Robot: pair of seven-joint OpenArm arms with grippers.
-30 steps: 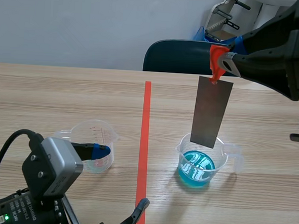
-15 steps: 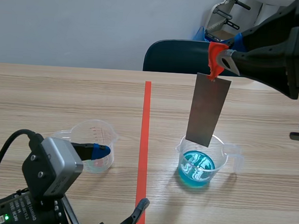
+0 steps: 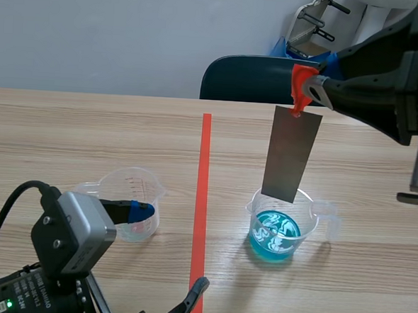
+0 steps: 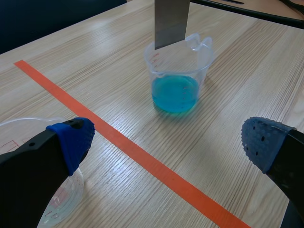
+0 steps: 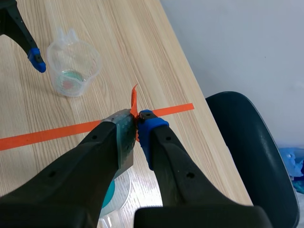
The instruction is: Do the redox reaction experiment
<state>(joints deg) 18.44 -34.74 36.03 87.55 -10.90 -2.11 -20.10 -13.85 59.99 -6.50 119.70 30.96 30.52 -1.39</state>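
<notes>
My right gripper (image 5: 137,124) pinches the orange tab (image 3: 300,87). The grey metal strip (image 3: 291,156) hangs straight below it, its lower end over the blue-liquid beaker (image 3: 310,218). My left gripper (image 4: 166,142) stands wide, holding nothing, with the second beaker (image 3: 132,187) by one finger.

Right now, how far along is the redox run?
Done: blue solution sits in the beaker, and the right gripper holds the metal strip by its orange tab. In hand: strip hangs over the beaker, lower edge near the rim, not in the liquid. Left: dip it.
</notes>
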